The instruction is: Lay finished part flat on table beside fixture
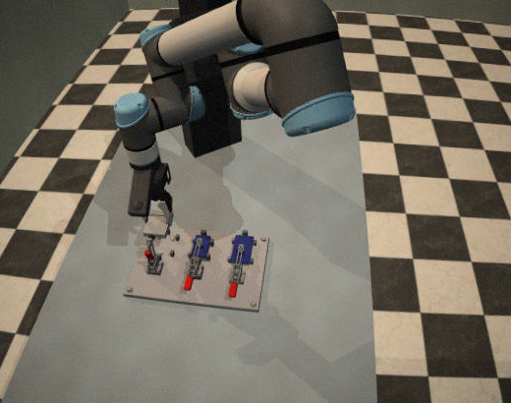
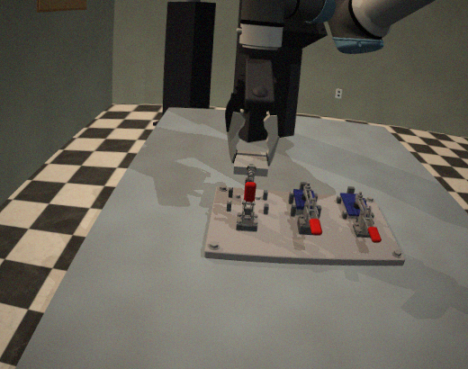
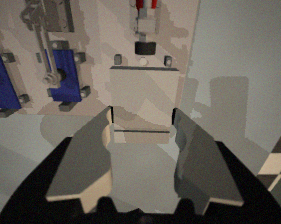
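Observation:
The finished part [image 1: 156, 226] [image 2: 251, 170] [image 3: 145, 92] is a pale grey block with a slot line across its top near the robot-side end. My gripper [image 1: 158, 219] [image 2: 252, 161] [image 3: 142, 108] is shut on its two sides and holds it about level, raised above the pins at the rear left edge of the fixture plate [image 1: 198, 297] [image 2: 276, 252] [image 3: 91, 45]. One blue blank [image 1: 205, 251] [image 2: 299, 198] [image 3: 73, 85] sits clamped in the middle station. The other blue blank [image 1: 248, 243] [image 2: 347, 202] [image 3: 3, 85] sits clamped in the right station.
The left clamp's red handle [image 1: 148, 256] [image 2: 250, 192] stands upright, close in front of the held part. The other red handles [image 1: 188, 283] [image 1: 232, 290] lie low. The grey table [image 1: 312, 334] [image 2: 137, 292] extends around the plate. The robot's dark pedestal [image 1: 210, 113] stands behind.

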Controlling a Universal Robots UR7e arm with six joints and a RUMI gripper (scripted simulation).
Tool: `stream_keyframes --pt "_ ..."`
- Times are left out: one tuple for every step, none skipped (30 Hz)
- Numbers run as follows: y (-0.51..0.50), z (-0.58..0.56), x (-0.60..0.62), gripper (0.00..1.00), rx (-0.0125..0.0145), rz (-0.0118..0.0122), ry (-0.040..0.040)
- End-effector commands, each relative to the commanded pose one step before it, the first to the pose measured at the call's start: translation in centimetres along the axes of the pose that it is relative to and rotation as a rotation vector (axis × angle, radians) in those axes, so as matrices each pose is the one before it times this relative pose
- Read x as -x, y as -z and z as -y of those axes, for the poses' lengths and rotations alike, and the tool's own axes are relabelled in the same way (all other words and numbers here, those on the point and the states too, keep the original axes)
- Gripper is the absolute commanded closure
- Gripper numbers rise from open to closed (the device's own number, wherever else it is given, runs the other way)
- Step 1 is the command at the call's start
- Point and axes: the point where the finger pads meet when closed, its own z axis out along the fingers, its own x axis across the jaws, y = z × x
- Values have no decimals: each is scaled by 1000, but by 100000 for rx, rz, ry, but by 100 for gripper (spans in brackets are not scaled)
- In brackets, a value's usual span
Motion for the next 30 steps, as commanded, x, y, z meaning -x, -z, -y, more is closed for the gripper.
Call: stream_keyframes --pt "20 23 -145 100 -48 -46 28" --pt "0 0 -46 100 0 0 0" --pt "0 0 -53 100 0 0 0" --pt "0 0 0 100 0 0 0" --pt "0 0 0 100 0 0 0" --pt "0 0 -61 100 0 0 0" --pt "0 0 -68 100 0 0 0" --pt "0 0 -76 100 0 0 0" --pt "0 0 -84 100 0 0 0" --pt "0 0 -92 100 0 0 0" --pt "0 0 -100 100 0 0 0" --pt "0 0 -109 100 0 0 0" --pt "0 0 -117 100 0 0 0" --pt "0 1 -126 100 0 0 0" --pt "0 0 -134 100 0 0 0" --pt "0 0 -142 100 0 0 0" --pt "0 0 -150 100 0 0 0" --pt "0 0 -158 100 0 0 0" --pt "0 0 -166 100 0 0 0" --pt "0 0 -174 100 0 0 0" --pt "0 0 0 100 0 0 0" --pt "0 0 0 100 0 0 0" --pt "0 0 -181 100 0 0 0" --pt "0 0 -188 100 0 0 0" --pt "0 1 -196 100 0 0 0" --pt "0 0 -202 100 0 0 0" --pt "0 0 -209 100 0 0 0" --pt "0 0 -215 100 0 0 0" --pt "0 0 -221 100 0 0 0" --pt "0 1 -227 100 0 0 0"
